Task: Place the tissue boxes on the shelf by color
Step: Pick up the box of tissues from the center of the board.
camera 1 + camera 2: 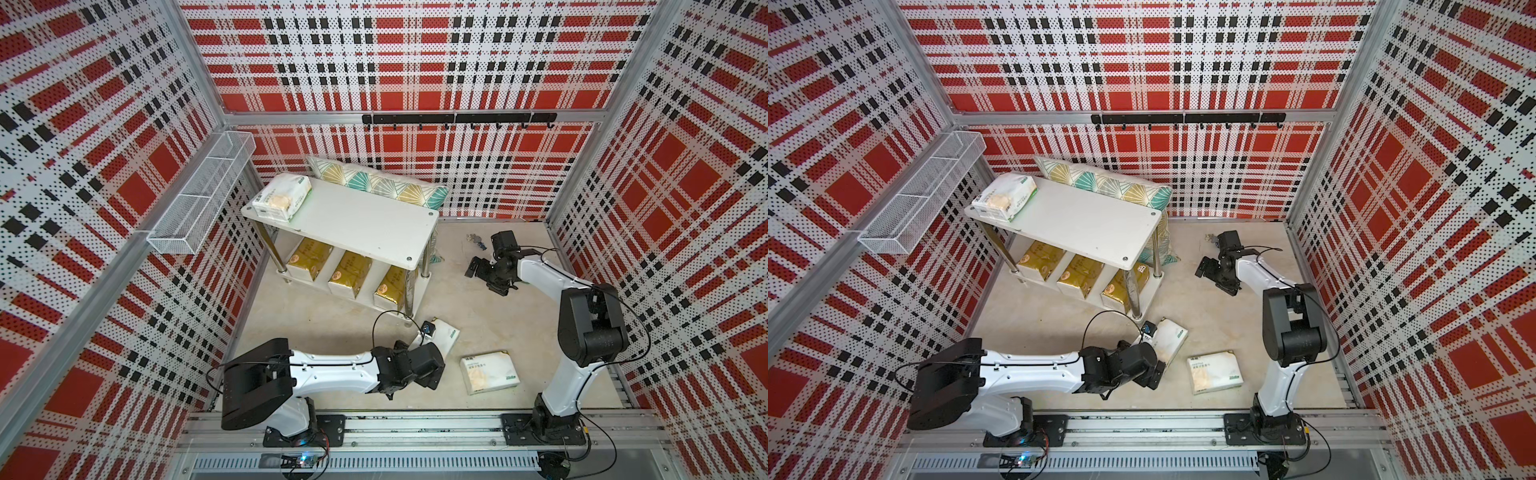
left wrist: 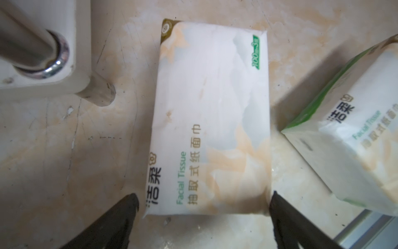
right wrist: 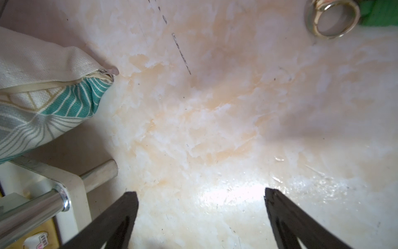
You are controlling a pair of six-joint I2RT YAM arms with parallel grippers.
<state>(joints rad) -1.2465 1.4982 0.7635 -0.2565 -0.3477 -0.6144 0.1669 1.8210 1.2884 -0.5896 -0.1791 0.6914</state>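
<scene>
The white shelf (image 1: 357, 222) stands at the back left. One white tissue box (image 1: 282, 196) lies on its top, and three gold ones (image 1: 351, 274) stand in a row on its lower tier. Two white tissue boxes lie on the floor: one (image 2: 211, 120) near the shelf's front leg, the other (image 1: 489, 371) to its right. My left gripper (image 2: 203, 200) is open, just above the first box's near end, with a finger on either side and no contact seen. My right gripper (image 1: 478, 266) hangs open and empty over bare floor right of the shelf.
A teal-and-gold pillow (image 1: 376, 183) leans behind the shelf. A wire-mesh basket (image 1: 203, 195) hangs on the left wall and a black hook rail (image 1: 457, 119) on the back wall. A metal ring (image 3: 331, 17) lies on the floor beyond my right gripper.
</scene>
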